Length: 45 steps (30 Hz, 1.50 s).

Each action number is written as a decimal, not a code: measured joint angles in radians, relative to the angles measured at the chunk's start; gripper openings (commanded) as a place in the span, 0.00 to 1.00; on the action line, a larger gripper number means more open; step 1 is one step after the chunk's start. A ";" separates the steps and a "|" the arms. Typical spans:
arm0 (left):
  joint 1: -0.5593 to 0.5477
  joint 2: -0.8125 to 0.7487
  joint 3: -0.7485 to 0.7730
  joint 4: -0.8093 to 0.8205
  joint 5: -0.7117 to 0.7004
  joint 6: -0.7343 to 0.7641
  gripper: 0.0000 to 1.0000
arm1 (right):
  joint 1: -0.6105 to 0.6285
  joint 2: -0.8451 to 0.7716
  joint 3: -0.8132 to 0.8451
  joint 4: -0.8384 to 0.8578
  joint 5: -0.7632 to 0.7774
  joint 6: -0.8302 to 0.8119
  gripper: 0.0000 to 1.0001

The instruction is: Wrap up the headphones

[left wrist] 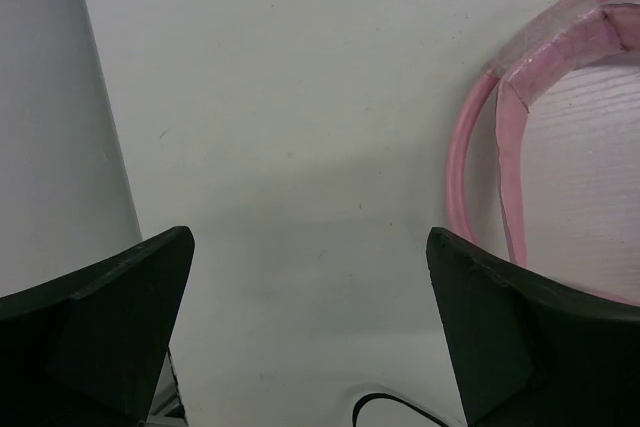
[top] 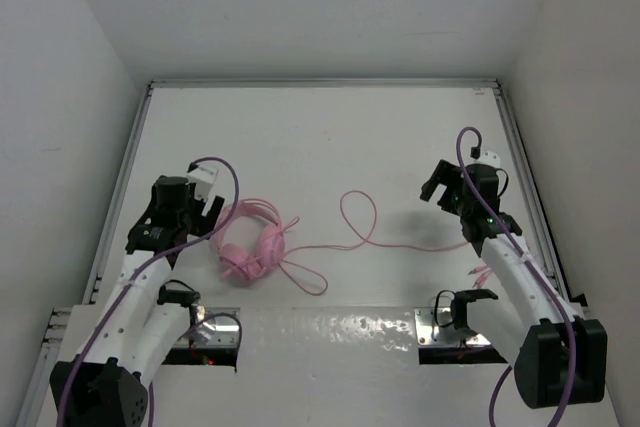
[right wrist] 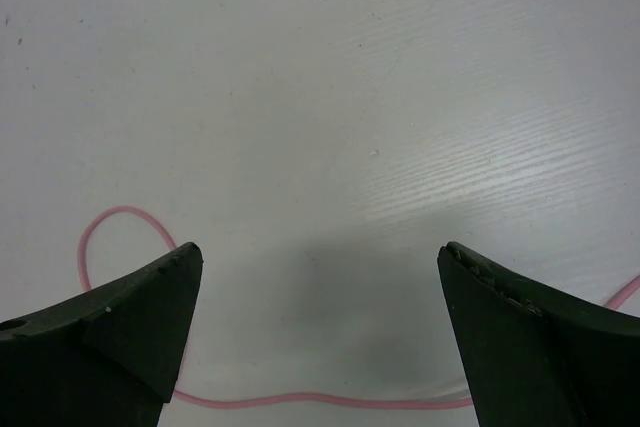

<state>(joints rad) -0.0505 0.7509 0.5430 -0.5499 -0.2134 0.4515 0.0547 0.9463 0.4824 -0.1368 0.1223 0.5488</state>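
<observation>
Pink headphones (top: 255,247) lie near-left on the white bench (top: 320,137), just beside the left arm (top: 135,292); cord (top: 360,222) trails right in loose loops toward the right arm (top: 520,277). Both jaws gape fully wide, nothing held. Looks like step 1, wrap not begun. Nxt move prob. needs one arm steadying the earcups (top: 240,262), other pinching the thin cord low & precise.

left tool (left wrist: 310,243) wide apart, right tool (right wrist: 320,252) likewise
</observation>
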 measured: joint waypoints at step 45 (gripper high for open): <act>-0.177 0.985 0.468 -0.147 0.302 0.146 0.00 | 0.000 -0.061 -0.013 -0.027 -0.108 0.030 0.91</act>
<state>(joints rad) -0.2272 1.7359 1.0115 -0.6968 0.0883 0.5976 0.0547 0.8848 0.4698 -0.1635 0.0147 0.5785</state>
